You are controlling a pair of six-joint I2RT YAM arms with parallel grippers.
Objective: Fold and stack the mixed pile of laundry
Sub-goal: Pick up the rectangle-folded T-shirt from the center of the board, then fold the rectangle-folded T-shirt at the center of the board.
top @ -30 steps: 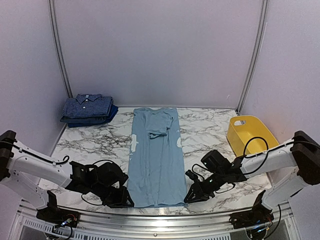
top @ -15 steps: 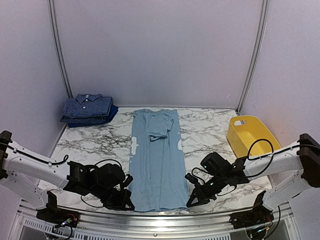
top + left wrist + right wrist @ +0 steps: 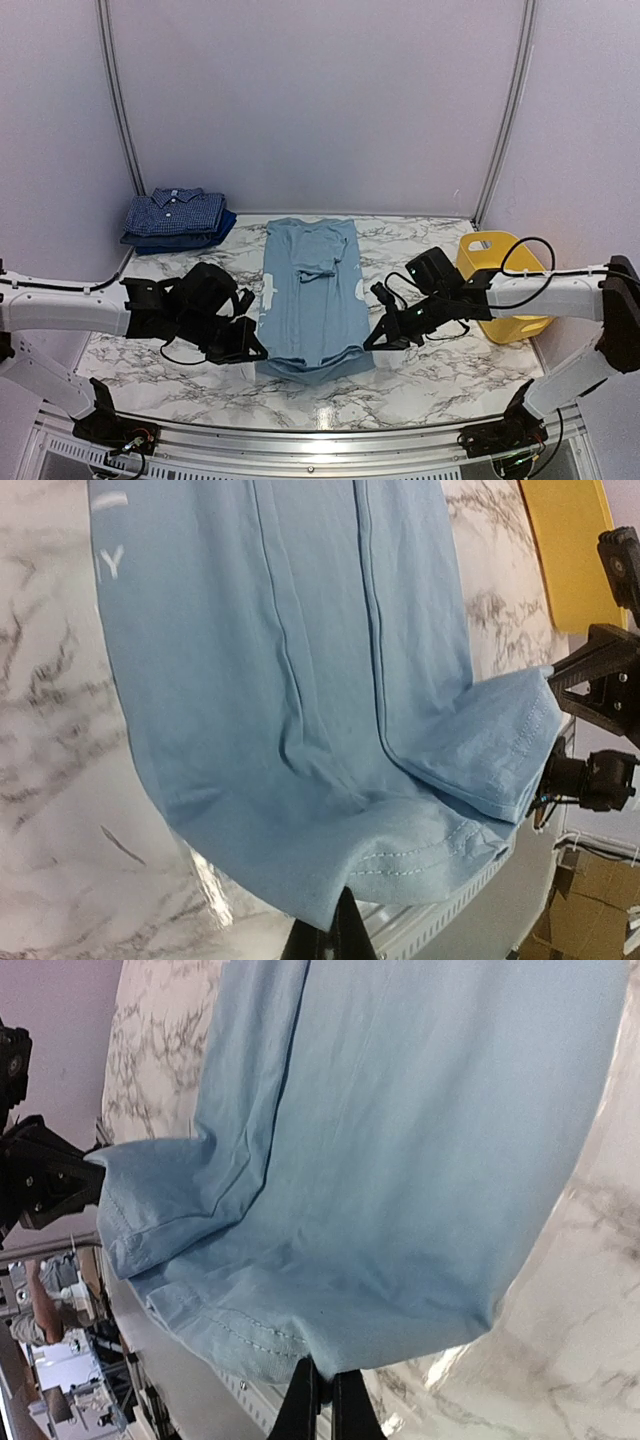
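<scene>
Yellow plastic tub (image 3: 497,260) stands upright on the R side of the white marble table (image 3: 420,235), near the far corner. Behind it is a pale lilac wall (image 3: 320,100) w/ two slanted metal poles (image 3: 117,100). A metal rail (image 3: 320,440) runs along the near table edge. Cardboard boxes (image 3: 600,880) show in the bkgd of the left wrist view.

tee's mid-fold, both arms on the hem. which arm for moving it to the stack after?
Left, probably. The stack sits in the far-left corner, on the left gripper's side; the right gripper is across the tee, nearer the tub. Both are shut on hem corners now.
</scene>
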